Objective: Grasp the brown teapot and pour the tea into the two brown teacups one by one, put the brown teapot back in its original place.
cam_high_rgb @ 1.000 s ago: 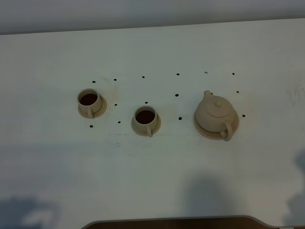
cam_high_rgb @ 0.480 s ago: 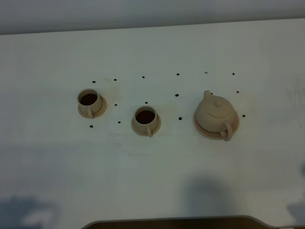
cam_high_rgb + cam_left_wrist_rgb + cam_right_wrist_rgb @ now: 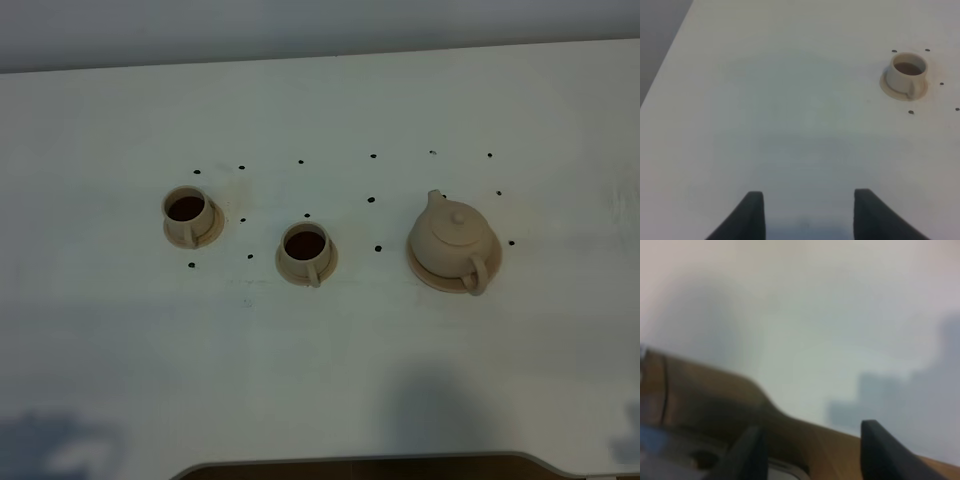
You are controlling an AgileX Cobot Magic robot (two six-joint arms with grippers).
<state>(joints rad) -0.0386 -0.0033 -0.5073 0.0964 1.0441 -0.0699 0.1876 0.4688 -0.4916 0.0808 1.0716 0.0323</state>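
Both pincers spread, empty | teapot on saucer, cups full | your risk: reaching back in, spilling tea.

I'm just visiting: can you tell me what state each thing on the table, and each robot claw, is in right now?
brown teapot: upright, lid on, resting on its saucer.
left teacup: upright on its saucer, holding dark tea.
middle teacup: upright on its saucer, holding dark tea.
left gripper: open, empty, above bare table.
right gripper: open, empty.
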